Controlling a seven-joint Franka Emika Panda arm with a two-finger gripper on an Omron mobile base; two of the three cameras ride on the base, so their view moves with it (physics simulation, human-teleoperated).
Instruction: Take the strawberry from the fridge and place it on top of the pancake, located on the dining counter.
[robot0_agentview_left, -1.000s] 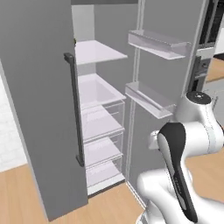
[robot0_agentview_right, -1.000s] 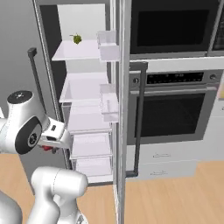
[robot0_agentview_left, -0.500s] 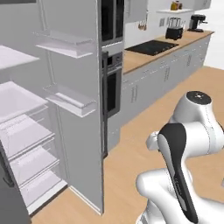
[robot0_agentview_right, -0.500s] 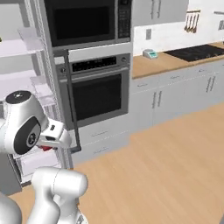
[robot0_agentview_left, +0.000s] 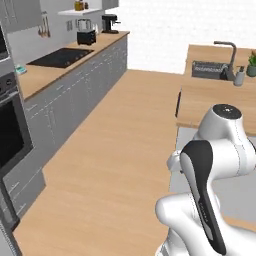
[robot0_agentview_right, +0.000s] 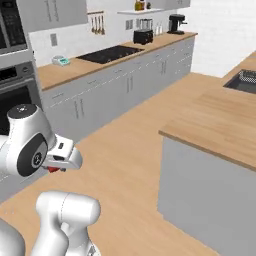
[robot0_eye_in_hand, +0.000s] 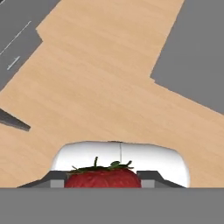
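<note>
My gripper (robot0_eye_in_hand: 103, 183) is clamped on the small bright red strawberry (robot0_eye_in_hand: 103, 178) with its green leafy cap; in the hand view the fruit sits between my two finger tips, above the light-wood floor (robot0_eye_in_hand: 100, 83). In the right base view a speck of that red shows under my hand (robot0_agentview_right: 54, 169), held low beside my white arm. The broad light-wood dining worktop with grey sides (robot0_agentview_right: 220, 122) stands ahead to my right, well apart from the fruit. Along the far wall runs a row of grey kitchen cabinets (robot0_agentview_right: 125, 87) with a black cooktop (robot0_agentview_right: 111, 53).
</note>
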